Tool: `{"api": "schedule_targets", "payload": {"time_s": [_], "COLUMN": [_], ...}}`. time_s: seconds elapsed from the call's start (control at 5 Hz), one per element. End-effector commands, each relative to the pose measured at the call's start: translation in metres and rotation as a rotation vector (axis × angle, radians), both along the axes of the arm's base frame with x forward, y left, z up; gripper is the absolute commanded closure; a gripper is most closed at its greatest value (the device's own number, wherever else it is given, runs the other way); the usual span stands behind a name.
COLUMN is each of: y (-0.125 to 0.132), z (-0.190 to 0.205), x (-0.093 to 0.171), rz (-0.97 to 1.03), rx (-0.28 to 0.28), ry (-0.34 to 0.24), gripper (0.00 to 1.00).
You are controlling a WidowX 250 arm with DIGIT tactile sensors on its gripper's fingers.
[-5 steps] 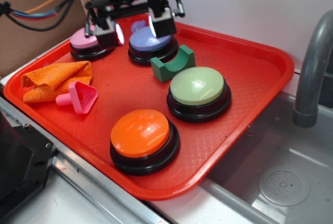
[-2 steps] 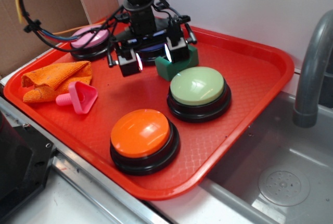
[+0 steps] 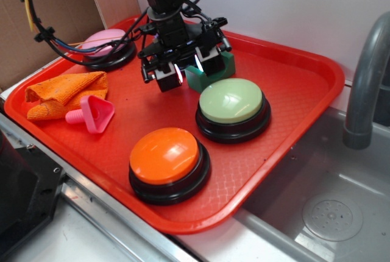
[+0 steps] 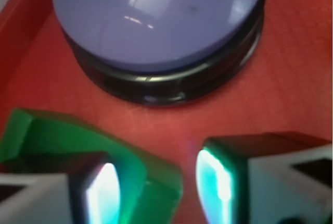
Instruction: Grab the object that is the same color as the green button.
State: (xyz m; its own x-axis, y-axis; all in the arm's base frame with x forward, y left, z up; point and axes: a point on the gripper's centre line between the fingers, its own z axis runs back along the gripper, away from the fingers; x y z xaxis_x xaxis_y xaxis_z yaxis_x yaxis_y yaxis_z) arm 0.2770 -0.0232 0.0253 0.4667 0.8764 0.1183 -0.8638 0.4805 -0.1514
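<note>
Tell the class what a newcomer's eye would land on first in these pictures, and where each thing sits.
First comes the red tray with its big dome buttons: the orange button at the front, the pale green button at mid-right, the pink button at the back left. Next, the black gripper, jaws open and lit, low over the dark green arch block. The wrist view shows the purple button just beyond it.

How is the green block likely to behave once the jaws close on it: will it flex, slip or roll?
The green block looks solid with crisp edges, so probably stiff, not floppy. It rests flat on the tray, so rolling seems unlikely. Its surface looks smooth, and the gripper has one finger over it rather than beside it, so it may skid or tip when squeezed.
</note>
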Motion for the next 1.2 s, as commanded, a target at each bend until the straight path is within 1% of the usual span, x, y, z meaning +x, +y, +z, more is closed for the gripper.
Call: {"api": "schedule_targets", "payload": {"time_s": [0.0, 0.2, 0.4, 0.6, 0.8, 1.0], "y": [0.01, 0.011, 0.009, 0.002, 0.002, 0.013], "z": [0.009, 0.023, 0.056, 0.091, 0.125, 0.15], "x": [-0.005, -0.003, 0.002, -0.005, -0.02, -0.05], "rz": [0.003, -0.157, -0.399, -0.568, -0.818, -0.904], "rx": [0.013, 0.035, 0.018, 0.025, 0.017, 0.033], "ry": [-0.023, -0.005, 0.081, 0.056, 0.161, 0.133], "gripper": [1.0, 1.0, 1.0, 1.0, 1.0, 1.0]}}
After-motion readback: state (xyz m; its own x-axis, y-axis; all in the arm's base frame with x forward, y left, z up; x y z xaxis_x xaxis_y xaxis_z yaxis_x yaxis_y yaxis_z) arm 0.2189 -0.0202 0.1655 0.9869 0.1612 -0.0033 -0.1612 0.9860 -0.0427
